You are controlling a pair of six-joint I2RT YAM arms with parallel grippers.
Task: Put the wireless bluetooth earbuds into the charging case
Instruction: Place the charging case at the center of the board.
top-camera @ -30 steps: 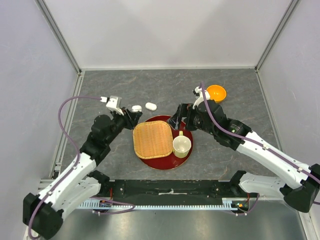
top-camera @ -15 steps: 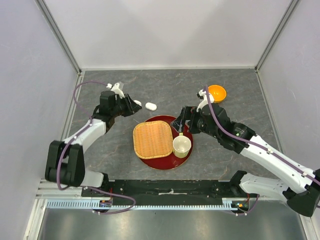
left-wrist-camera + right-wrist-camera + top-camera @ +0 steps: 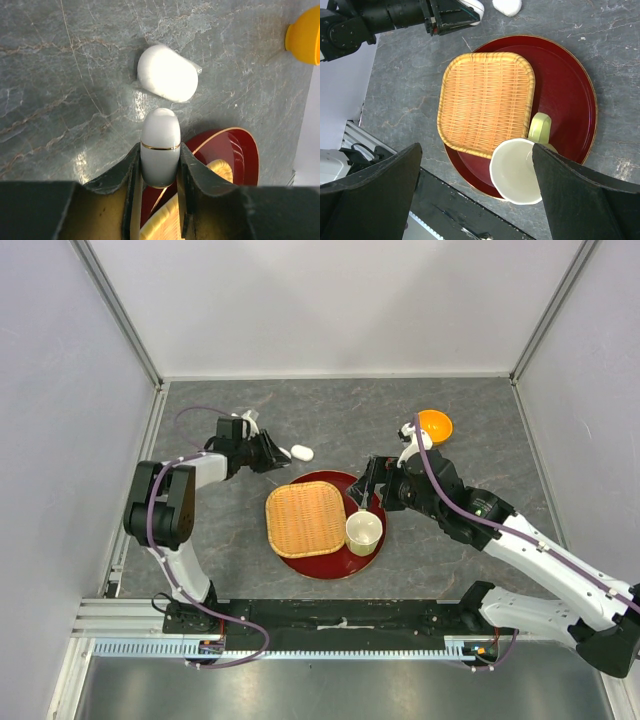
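While tight on case [image 3: 160, 134], end effector [image 3: 159, 150]

- Top external: fixed above the near edge, looking down on the whole grey marbled table [image 3: 330, 410].
- Left wrist: behind the left gripper [image 3: 160, 147], close to the far-left tabletop, facing the right edge.
- Right wrist: higher, looking down; all views share the round dark-red tray [image 3: 570, 75].

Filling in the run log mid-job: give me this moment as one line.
left gripper: shut on white case | second case: on table ahead | right gripper: open above red tray | earbuds: none in view
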